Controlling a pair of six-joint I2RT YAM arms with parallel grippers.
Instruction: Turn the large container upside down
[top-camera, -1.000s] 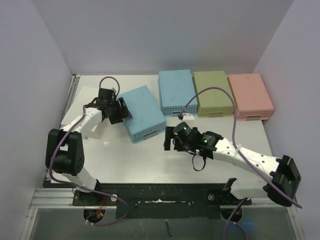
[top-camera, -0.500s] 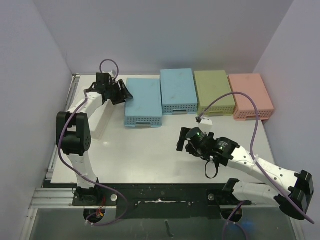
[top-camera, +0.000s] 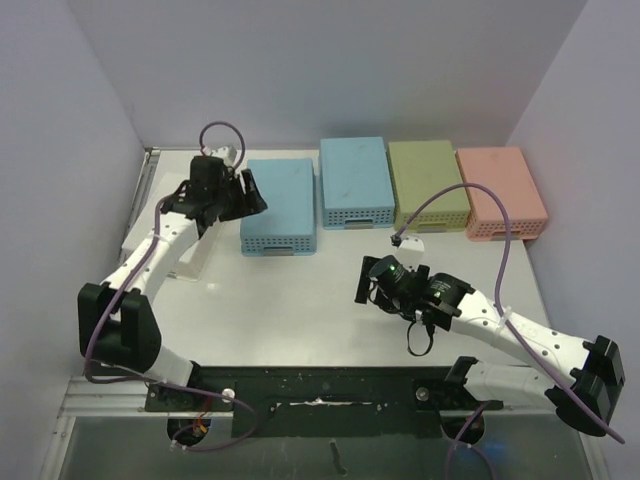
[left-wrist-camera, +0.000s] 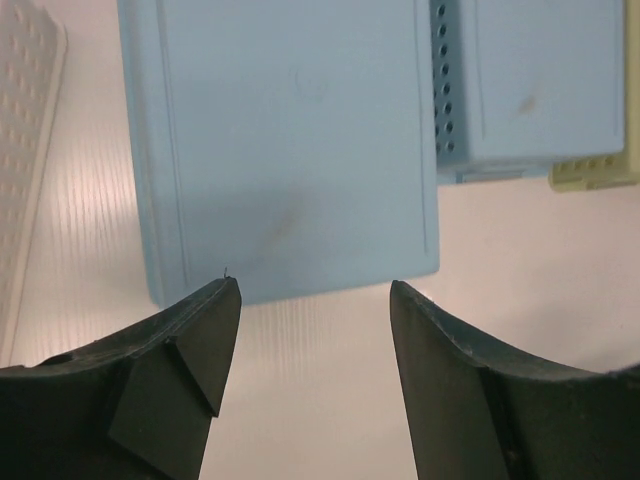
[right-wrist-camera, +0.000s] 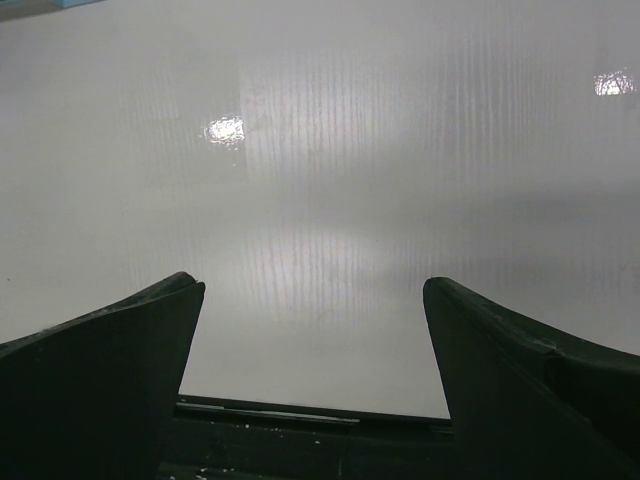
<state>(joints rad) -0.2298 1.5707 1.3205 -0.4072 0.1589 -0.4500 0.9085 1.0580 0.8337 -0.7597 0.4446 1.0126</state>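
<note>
Large container (top-camera: 283, 205) lies just beside left tool (top-camera: 248, 193).

The left arm (top-camera: 160, 245) and right arm (top-camera: 520, 335) have white links, black joints and purple cables (top-camera: 218, 124). A green light (top-camera: 391, 267) glows on the right wrist, at five o'clock overhead.

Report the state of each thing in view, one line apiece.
left blue container: upside down, flat on the table, not held
right blue container: upside down, flat
green container: upside down, flat
pink container: upside down, flat
left hand: open, empty, at the left blue container's long edge
right hand: open, empty, over bare table
</note>
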